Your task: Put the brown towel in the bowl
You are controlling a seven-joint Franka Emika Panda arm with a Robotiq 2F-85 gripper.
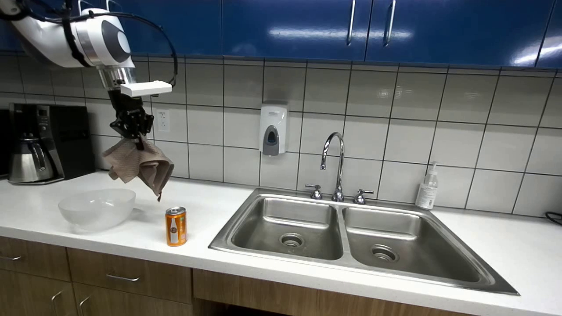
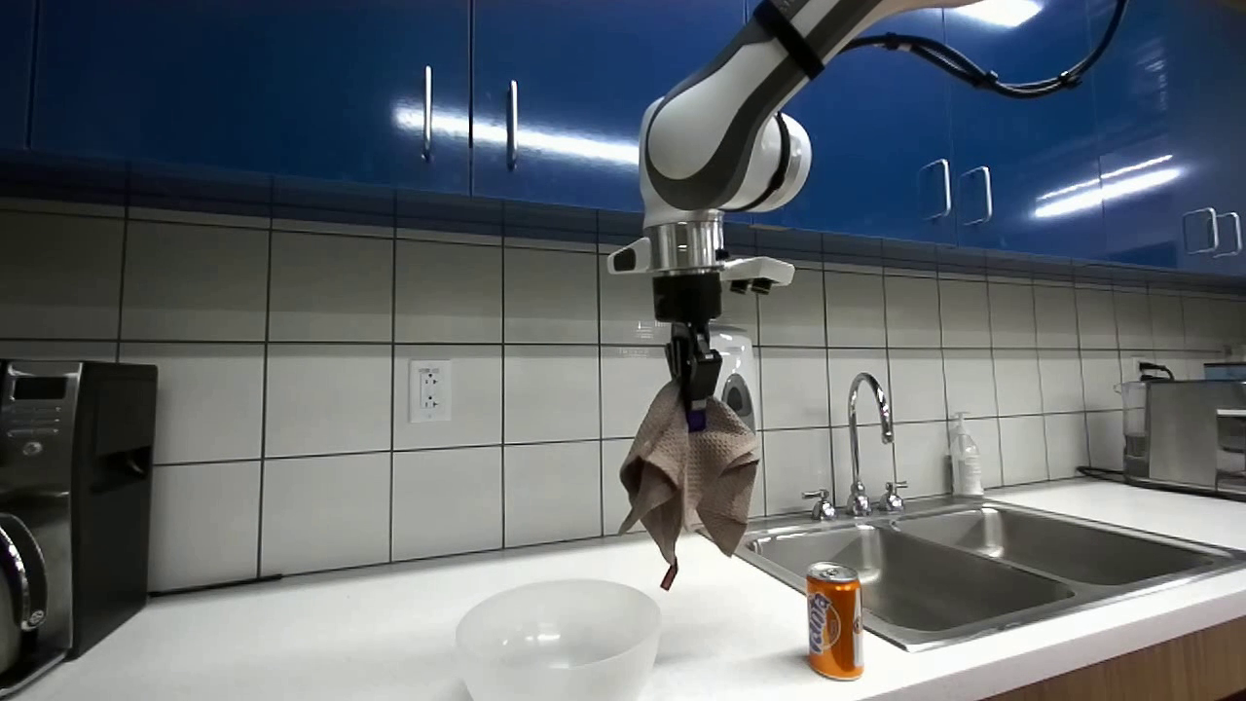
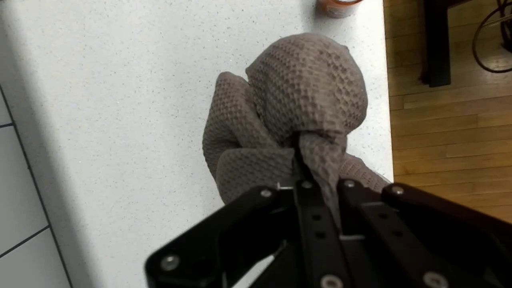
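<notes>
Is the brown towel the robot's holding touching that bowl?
Apart. In an exterior view, the brown towel hangs clear of the bowl, with white countertop visible between its lowest corner and the bowl's rim.

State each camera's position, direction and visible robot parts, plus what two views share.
An exterior view: before the counter, facing sink and wall; arm, tool show.
An exterior view: near the bowl, facing the wall obliquely; arm, tool show.
Wrist view: arm-mounted, facing down at the towel; tool shows.
Both exterior views share the bowl.
</notes>
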